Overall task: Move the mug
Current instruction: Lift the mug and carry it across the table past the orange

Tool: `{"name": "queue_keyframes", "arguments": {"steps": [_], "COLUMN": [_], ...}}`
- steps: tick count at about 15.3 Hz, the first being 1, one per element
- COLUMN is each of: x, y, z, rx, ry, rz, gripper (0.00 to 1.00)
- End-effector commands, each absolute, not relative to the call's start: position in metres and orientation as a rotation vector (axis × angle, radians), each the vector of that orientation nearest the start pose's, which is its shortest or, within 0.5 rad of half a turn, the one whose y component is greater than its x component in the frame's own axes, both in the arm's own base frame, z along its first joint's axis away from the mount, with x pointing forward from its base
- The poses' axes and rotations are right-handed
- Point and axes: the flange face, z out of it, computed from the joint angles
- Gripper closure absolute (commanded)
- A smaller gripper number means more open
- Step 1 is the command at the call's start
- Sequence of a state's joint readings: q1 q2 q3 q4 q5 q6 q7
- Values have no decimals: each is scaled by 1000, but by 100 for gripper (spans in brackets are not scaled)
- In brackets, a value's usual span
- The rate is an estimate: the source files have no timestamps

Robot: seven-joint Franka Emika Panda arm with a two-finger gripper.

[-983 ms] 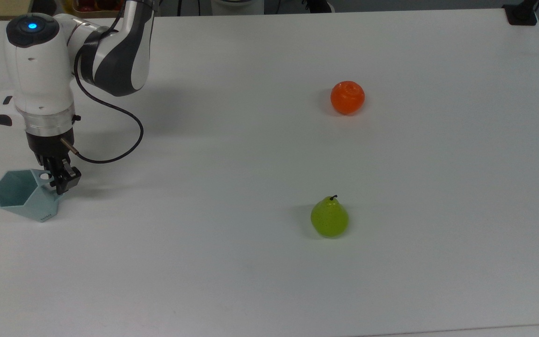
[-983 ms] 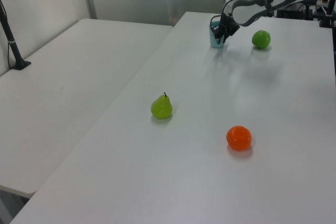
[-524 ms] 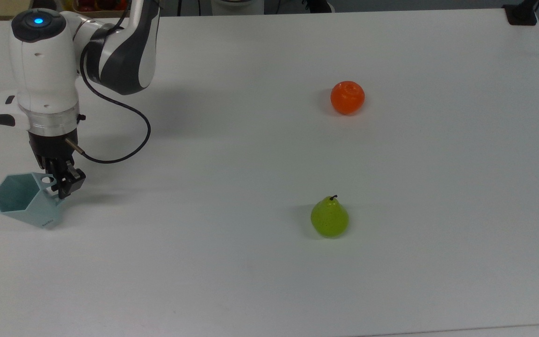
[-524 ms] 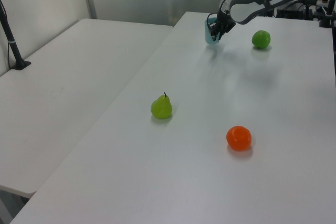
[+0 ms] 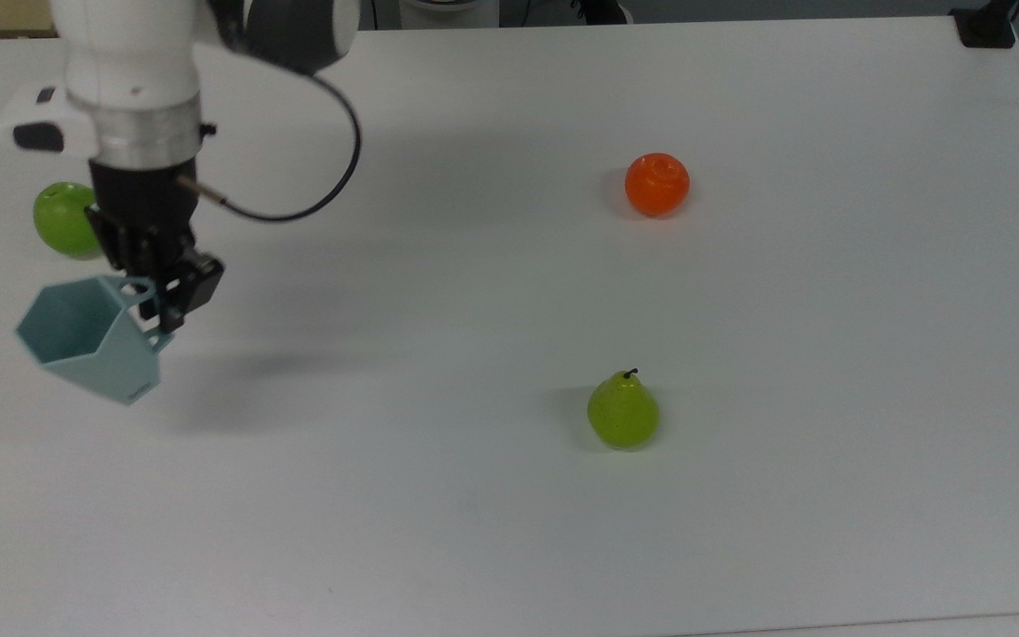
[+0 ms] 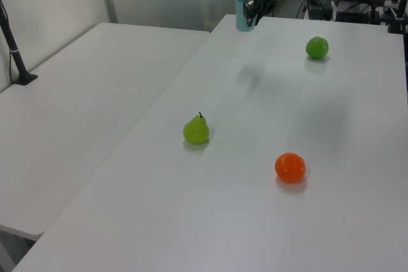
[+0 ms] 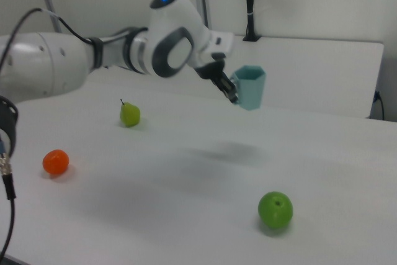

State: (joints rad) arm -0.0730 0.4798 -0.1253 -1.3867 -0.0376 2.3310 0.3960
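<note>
The pale blue-green faceted mug (image 5: 89, 341) hangs in the air above the white table (image 5: 509, 495), upright, at the top view's left. My gripper (image 5: 160, 296) is shut on the mug's handle, on the side of the mug toward the top view's right. In the right view the mug (image 7: 250, 87) is well above the tabletop, with the gripper (image 7: 230, 91) on its handle at the right view's left. In the left view the mug (image 6: 243, 14) is at the far end of the table, with the gripper (image 6: 250, 12) beside it.
A green apple (image 5: 63, 219) lies behind the arm at the top view's left. An orange (image 5: 656, 184) and a green pear (image 5: 622, 411) lie toward the top view's right. A second white table (image 6: 83, 93) adjoins at the left view's left.
The gripper has lifted the mug off the table and risen with it. The arm has moved away from the green apple, which now shows in the top view.
</note>
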Motion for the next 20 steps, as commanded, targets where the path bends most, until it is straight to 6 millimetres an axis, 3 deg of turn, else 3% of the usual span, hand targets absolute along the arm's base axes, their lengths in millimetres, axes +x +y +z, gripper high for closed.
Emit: {"name": "queue_keyframes", "arguments": {"steps": [1,3,5,8,10,14,18,20], "x": [669,637,603,548,518,478,466,461], "y": [-72,-48,-27,7,17,18,8,-8], "z": [541,561,565,547,535,508,457,440], "rx": [-3062,-3088,-3102,-3131,-3146,-3151,-3132,-3116], "ry": [587,482,353,119,-44,-222,-404,-477], "rz": [-613,-533,-479,-340,-245,-96,51,79], "gripper": [100,100,100,100,100,100,100,100]}}
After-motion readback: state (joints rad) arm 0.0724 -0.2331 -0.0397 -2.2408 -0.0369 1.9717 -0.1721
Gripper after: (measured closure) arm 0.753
